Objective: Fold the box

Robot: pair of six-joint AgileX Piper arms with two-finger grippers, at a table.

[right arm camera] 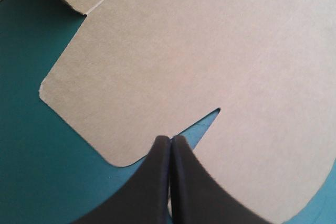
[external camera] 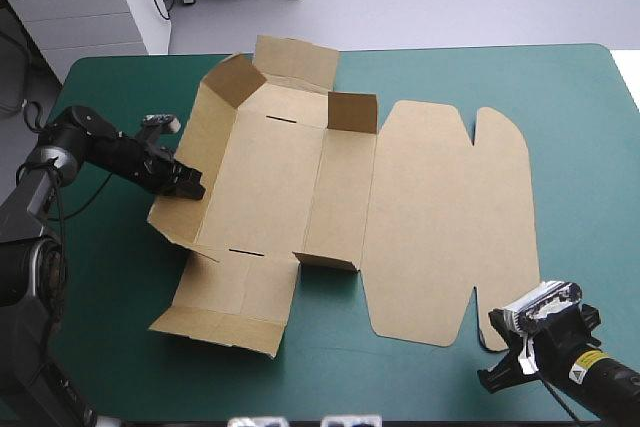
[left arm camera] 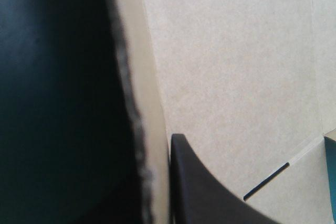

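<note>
The brown box (external camera: 270,187) lies opened out at the middle of the table. Two short flaps stand up at its far end, and its wide lid (external camera: 450,217) lies flat to the right. My left gripper (external camera: 188,187) is at the box's left wall, which is tilted up off the cover. In the left wrist view, the wall's edge (left arm camera: 152,129) runs between the fingers of that gripper (left arm camera: 160,145), shut on it. My right gripper (external camera: 500,325) is shut and holds nothing. It sits by the lid's near right corner, its tip (right arm camera: 170,140) just short of the notch in the lid (right arm camera: 199,51).
The teal-green cover (external camera: 570,127) shows to the right of the lid and along the near edge (external camera: 340,377). The box's near flap (external camera: 225,312) lies flat toward me. A white cabinet (external camera: 90,7) stands beyond the far left corner.
</note>
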